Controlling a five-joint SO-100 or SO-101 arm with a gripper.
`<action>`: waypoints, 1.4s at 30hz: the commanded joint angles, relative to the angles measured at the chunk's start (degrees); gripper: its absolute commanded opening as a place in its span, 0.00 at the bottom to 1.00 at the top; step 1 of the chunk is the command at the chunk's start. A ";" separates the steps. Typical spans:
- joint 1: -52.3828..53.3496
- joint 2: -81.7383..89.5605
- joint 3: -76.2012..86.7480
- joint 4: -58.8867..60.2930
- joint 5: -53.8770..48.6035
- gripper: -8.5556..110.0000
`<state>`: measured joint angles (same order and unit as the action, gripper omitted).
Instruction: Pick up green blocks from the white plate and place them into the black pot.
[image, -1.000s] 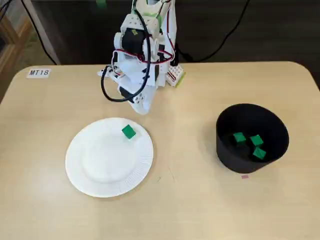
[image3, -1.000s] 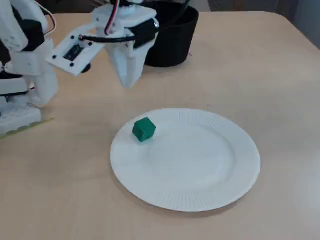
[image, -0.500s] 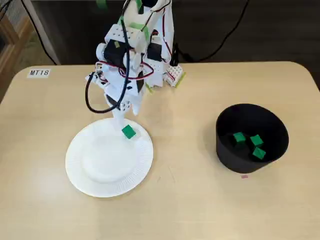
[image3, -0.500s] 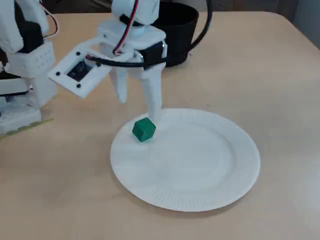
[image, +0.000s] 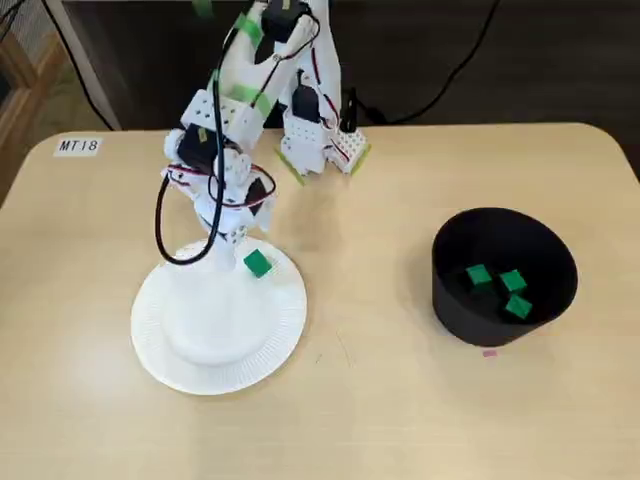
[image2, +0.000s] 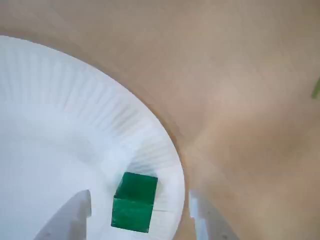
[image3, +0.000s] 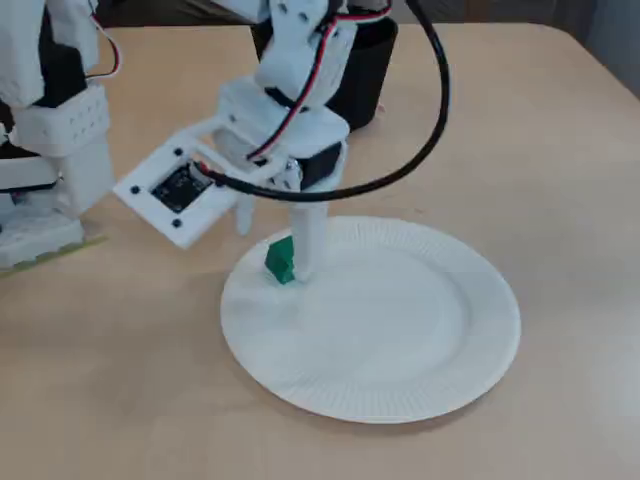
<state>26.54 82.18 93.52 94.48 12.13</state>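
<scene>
**Item:** green block (image2: 134, 202), one small cube.

**Location:** It sits on the ribbed rim of the white plate (image: 200, 335), at the edge nearest the arm's base. In the fixed view from above, the plate lies in the left half of the worktop (image: 380, 410).

**Handling (judged):**
- Expect the block to be light, rigid and not fragile.
- Its faces look smooth, so it may twist or slip if you pinch it across the corners.
- Take it on two opposite flat faces, centred.
- The plate looks thin, so a fingertip pressing on the rim could tip or shift it.

**Jaws:** They are apart, holding nothing, with the tips lowered to plate level.
- In the wrist view the block lies between them, turned slightly askew and nearer the finger (image2: 70, 215) on the left.
- The other finger (image2: 202, 217) stands just outside the plate's rim, over the worktop.
- In the side fixed view one finger overlaps the block's side, and you cannot tell whether they touch.

**Destination:** black pot (image: 452, 300), near the right edge of the worktop and well apart from the plate. Three green blocks lie inside it.
</scene>
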 joint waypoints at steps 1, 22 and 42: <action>-0.35 0.00 -2.46 -0.18 -0.35 0.30; -1.49 -6.15 -5.10 -5.01 -0.53 0.05; -2.02 0.09 -26.10 -9.76 -4.13 0.05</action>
<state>25.05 77.26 71.72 85.34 7.12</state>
